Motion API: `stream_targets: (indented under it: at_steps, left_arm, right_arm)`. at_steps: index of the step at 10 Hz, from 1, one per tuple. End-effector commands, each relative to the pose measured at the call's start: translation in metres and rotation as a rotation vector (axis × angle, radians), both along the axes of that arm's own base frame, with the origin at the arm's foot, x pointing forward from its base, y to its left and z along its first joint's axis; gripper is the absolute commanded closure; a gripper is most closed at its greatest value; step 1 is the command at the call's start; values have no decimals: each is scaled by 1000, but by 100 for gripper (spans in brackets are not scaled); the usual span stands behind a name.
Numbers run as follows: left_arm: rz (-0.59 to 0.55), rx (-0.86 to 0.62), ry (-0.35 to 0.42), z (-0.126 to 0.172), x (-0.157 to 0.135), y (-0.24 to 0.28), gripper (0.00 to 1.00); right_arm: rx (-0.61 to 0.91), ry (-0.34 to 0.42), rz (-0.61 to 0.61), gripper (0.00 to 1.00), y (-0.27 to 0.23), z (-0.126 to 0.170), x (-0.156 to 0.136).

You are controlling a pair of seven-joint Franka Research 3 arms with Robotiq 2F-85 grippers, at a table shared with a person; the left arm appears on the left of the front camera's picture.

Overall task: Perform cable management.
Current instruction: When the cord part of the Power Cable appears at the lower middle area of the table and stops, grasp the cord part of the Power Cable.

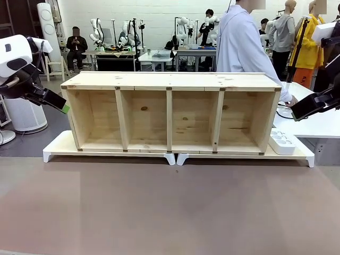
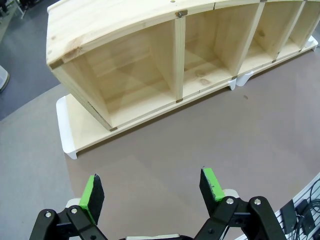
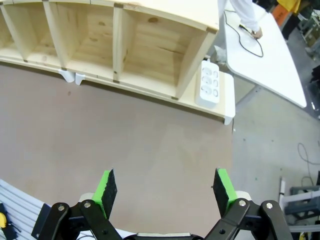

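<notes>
Leftmost, the left arm's [image 1: 16,58] jaws stand wide open and empty near the left end of the wooden shelf [image 1: 170,81], which sits on the brown surface [image 1: 170,212]. A white power strip [image 1: 282,142] lies just beside the shelf's right end. Beyond it, on a white side table [image 3: 280,75], the cable [image 3: 261,50] lies looped, a person's hand [image 1: 291,100] on it. The right arm's [image 1: 313,105] jaws are likewise spread, holding nothing.

The shelf unit [image 1: 170,81] is standing on two boards [image 1: 58,147], the power strip [image 1: 283,142] lying beside its right end, the cable [image 3: 261,50] lying on the side table [image 3: 272,75] behind.
</notes>
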State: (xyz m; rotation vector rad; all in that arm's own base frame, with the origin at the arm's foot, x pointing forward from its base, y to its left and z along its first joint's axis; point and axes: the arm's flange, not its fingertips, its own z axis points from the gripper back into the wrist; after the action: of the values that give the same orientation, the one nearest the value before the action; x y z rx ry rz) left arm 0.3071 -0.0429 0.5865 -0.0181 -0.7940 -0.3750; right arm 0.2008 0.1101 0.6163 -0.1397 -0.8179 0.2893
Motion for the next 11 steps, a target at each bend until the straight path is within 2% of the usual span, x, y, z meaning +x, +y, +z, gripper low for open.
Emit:
stream_targets:
  at_steps: [1, 11]
  left_arm:
    - [9, -12, -8, -1, 3, -1, 0]
    - [9, -12, -8, -1, 3, -1, 0]
  right_arm:
    - [0, 1, -4, 0, -1, -1, 3]
    - [0, 1, -4, 0, -1, -1, 3]
